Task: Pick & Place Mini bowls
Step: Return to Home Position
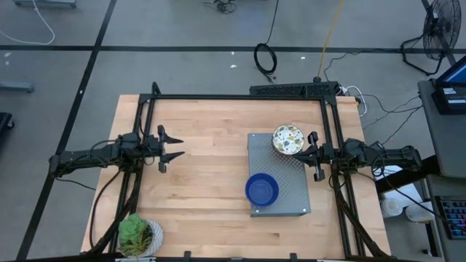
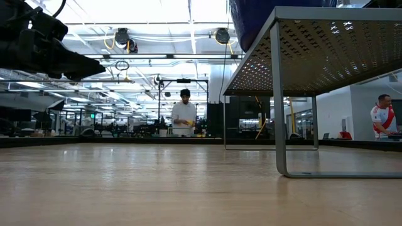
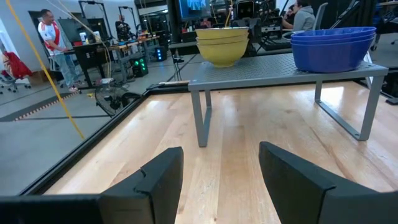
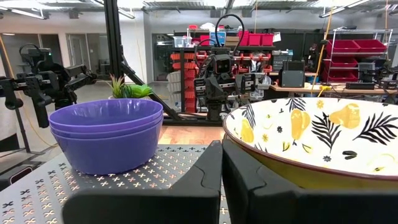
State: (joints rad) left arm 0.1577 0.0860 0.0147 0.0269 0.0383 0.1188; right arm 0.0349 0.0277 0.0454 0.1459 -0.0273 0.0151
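A grey perforated metal stand [image 1: 280, 196] sits on the right half of the wooden table. On its top rest two stacks of mini bowls. The blue stack [image 1: 261, 189] [image 4: 106, 134] [image 3: 333, 45] is near the stand's front. The cream floral stack [image 1: 288, 140] [image 4: 323, 143] [image 3: 221, 43] is at its far end. My left gripper [image 1: 173, 146] [image 3: 221, 180] hovers open at the table's left, pointing level toward the stand. My right gripper [image 1: 312, 151] [image 4: 221, 171] is shut, level, just right of the floral stack.
A potted green plant [image 1: 138, 234] stands at the table's near left corner. A black frame [image 1: 240, 97] runs along the table's far edge and sides. Bare wood lies between my left gripper and the stand. People [image 2: 184, 113] stand in the room beyond the table.
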